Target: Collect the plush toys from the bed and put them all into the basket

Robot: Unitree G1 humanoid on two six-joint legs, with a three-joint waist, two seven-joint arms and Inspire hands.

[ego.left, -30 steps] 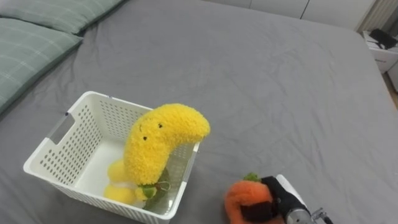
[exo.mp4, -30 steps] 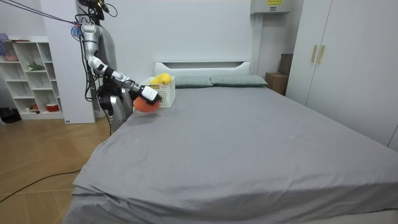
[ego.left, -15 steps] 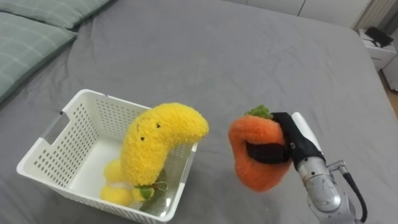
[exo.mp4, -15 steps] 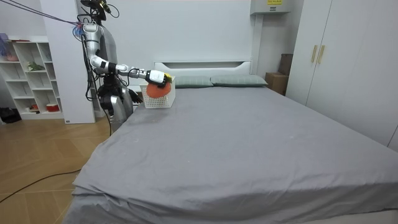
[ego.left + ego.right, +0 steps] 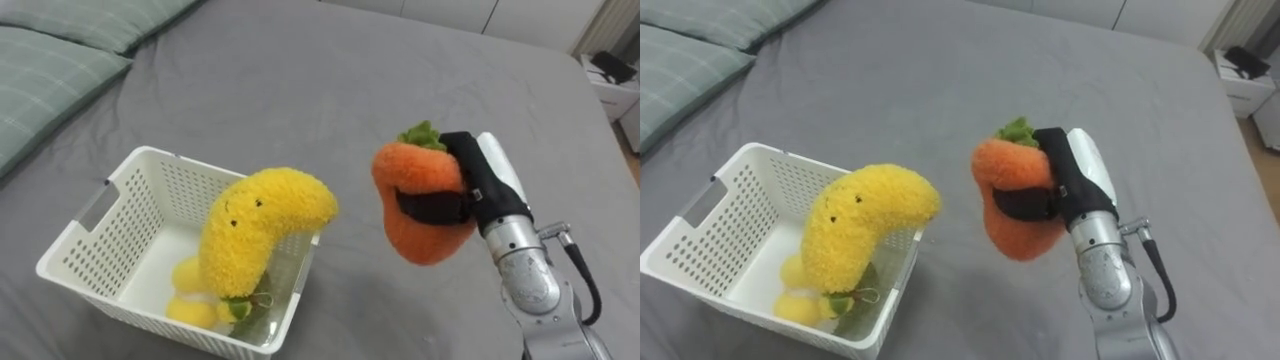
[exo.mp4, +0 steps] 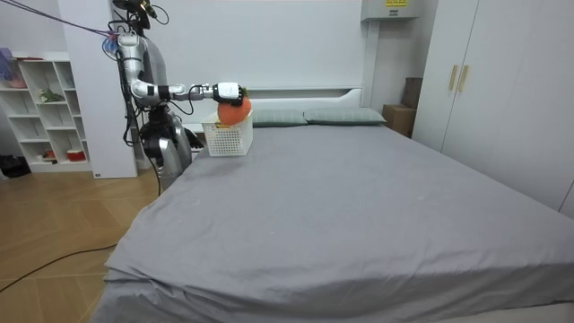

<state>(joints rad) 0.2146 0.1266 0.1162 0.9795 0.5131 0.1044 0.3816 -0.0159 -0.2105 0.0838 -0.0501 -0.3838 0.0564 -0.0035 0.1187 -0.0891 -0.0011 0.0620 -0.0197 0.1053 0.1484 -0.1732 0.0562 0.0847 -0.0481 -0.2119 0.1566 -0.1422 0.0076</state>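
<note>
The right hand [image 5: 478, 185] held the carrot toy [image 5: 420, 225] up over the bed [image 5: 330, 90], fingers [image 5: 428, 208] curled tight round it, green top up. The white basket [image 5: 120, 205] sat to the hand's left, a yellow banana toy [image 5: 260, 225] maybe leaning inside it.

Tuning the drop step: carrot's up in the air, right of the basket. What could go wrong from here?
1. The banana plush leans over the basket's rim on the side facing the carrot plush. A drop there could land on it and roll onto the bed, or knock it out.
2. The right hand grips the soft carrot plush round its middle, beside the basket rather than over it, so a slip now would likely miss.
</note>
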